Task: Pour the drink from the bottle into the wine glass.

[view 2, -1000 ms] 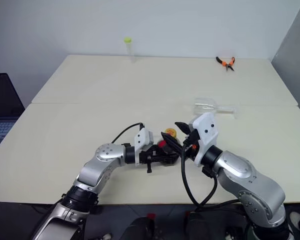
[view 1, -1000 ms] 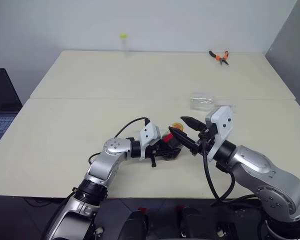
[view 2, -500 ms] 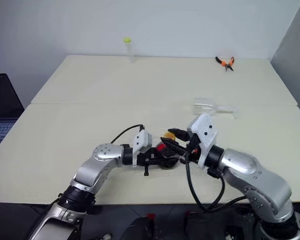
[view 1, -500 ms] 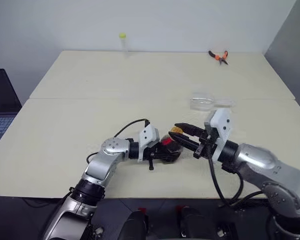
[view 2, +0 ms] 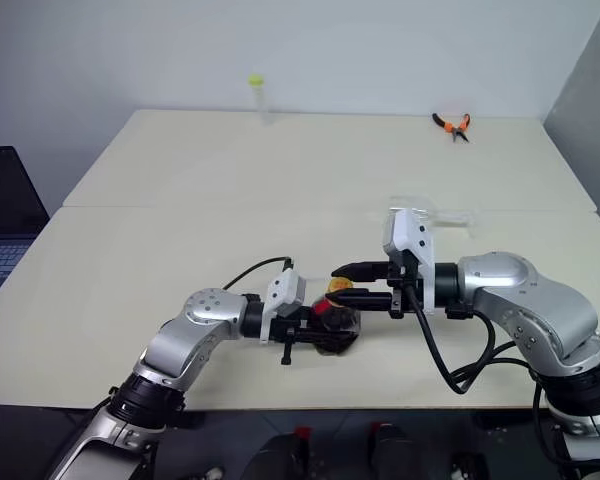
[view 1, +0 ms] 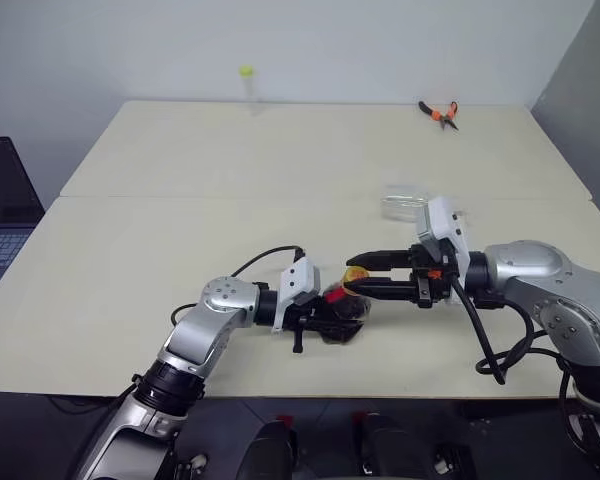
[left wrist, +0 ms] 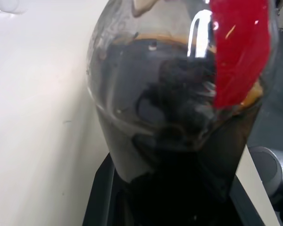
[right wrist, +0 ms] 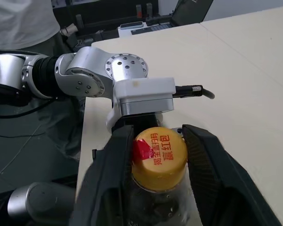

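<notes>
The bottle (view 1: pixel 342 305) is held roughly upright near the front edge of the worktop (view 1: pixel 130 250), about midway along it, clamped by its body in the left pincer (view 1: pixel 330 312), whose jaws are closed tight on it. In the left wrist view the drink (left wrist: pixel 179 141) shows as a dark brown mass behind the clear wall, beside the red neck label (left wrist: pixel 238 52). The bottle's neck points upward. The right pincer (view 2: pixel 342 283) reaches in level from the right, its two black fingers (right wrist: pixel 115 169) standing one on each side of the yellow-orange cap (right wrist: pixel 159 157), partly open, close to the cap; whether they press on it I cannot tell. The wine glass (view 1: pixel 405 203) lies on its side farther back toward the right edge, well apart from the bottle. Orange-handled pliers (view 1: pixel 440 114) rest near the far right corner, and a thin clear tube (view 1: pixel 247 84) with a yellow-green cap stands at the far edge.
</notes>
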`<state>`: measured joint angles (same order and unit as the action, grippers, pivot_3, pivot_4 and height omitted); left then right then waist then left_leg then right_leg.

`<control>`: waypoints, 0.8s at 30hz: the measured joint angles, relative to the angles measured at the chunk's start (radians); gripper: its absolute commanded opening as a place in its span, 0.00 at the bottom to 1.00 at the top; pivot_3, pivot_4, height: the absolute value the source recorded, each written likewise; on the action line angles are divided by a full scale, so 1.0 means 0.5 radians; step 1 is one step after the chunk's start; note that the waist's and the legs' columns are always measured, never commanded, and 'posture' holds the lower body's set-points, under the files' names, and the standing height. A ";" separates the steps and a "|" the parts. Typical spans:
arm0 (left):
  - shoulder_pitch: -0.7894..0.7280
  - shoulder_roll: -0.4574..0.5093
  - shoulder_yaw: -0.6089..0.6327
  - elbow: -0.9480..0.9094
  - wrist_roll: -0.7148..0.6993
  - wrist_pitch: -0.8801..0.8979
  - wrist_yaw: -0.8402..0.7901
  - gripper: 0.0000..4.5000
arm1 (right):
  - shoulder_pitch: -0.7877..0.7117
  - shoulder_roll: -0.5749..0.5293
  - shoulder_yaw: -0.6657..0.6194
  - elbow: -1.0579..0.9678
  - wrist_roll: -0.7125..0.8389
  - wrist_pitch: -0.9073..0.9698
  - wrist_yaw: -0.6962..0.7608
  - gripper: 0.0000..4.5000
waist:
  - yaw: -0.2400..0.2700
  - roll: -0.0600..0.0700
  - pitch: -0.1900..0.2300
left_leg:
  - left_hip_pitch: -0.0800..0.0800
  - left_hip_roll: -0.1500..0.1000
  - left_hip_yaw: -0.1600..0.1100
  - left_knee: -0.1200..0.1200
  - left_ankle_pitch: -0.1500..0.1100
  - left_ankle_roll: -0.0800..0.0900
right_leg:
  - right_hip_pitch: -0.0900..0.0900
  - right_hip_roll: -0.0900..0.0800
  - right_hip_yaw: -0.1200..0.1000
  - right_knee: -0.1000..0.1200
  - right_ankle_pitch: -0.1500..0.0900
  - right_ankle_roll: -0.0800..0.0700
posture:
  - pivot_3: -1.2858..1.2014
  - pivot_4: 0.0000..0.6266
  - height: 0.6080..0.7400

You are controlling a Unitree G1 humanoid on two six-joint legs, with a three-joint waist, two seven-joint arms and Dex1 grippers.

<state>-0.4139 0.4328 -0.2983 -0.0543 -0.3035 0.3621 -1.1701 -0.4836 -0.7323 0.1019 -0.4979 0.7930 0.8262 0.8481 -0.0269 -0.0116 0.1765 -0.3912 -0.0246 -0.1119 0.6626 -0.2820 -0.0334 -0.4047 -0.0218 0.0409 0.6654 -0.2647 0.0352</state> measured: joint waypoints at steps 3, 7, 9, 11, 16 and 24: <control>0.001 -0.022 0.013 -0.029 -0.010 -0.011 0.043 0.18 | 0.159 0.068 -0.090 -0.147 0.049 0.068 -0.194 0.80 | 0.007 0.000 0.000 | -0.002 0.000 -0.002 0.000 0.000 0.000 | -0.002 -0.001 -0.001 0.001 0.000 0.000 | 0.52 0.24 1.00; 0.001 -0.042 0.026 -0.027 -0.011 -0.014 0.098 0.18 | 0.257 0.168 -0.258 -0.494 0.150 0.107 -0.548 0.89 | 0.003 0.000 0.000 | -0.001 0.000 -0.001 0.000 0.000 0.000 | -0.002 -0.001 0.000 0.001 0.000 0.000 | 0.52 0.24 1.00; 0.001 -0.058 0.026 -0.022 -0.009 -0.035 0.123 0.18 | 0.317 0.248 -0.279 -0.641 0.188 0.124 -0.736 0.89 | 0.001 0.000 0.000 | 0.000 0.001 -0.001 0.000 0.000 0.000 | -0.001 0.000 0.000 0.002 0.000 0.000 | 0.52 0.24 1.00; 0.001 -0.080 0.026 -0.004 -0.006 -0.047 0.156 0.18 | 0.342 0.326 -0.264 -0.707 0.181 0.138 -0.893 0.89 | 0.000 0.001 0.000 | 0.001 0.001 0.000 0.001 0.000 0.000 | -0.001 0.000 0.001 0.004 0.000 0.000 | 0.52 0.24 1.00; -0.004 -0.100 0.026 0.080 0.024 -0.082 0.207 0.18 | 0.343 0.476 -0.097 -0.726 -0.025 0.111 -1.165 0.89 | -0.003 0.001 0.000 | 0.005 0.000 0.001 0.002 0.001 -0.001 | -0.001 0.003 0.002 0.013 0.000 0.000 | 0.52 0.24 1.00; -0.005 -0.107 0.026 0.098 0.026 -0.086 0.225 0.18 | 0.409 0.542 -0.042 -0.641 -0.295 0.016 -1.265 0.89 | -0.003 0.001 0.000 | 0.012 -0.001 0.004 0.001 0.001 -0.001 | -0.001 0.003 0.005 0.021 -0.001 0.000 | 0.52 0.24 1.00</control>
<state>-0.4165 0.3795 -0.2854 -0.0052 -0.2904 0.3191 -1.0573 -0.2791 -0.4611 0.0811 -0.8186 0.6456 0.8342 0.2154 -0.0287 -0.0113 0.1763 -0.3851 -0.0249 -0.1101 0.6633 -0.2816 -0.0339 -0.4053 -0.0202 0.0433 0.6760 -0.2651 0.0352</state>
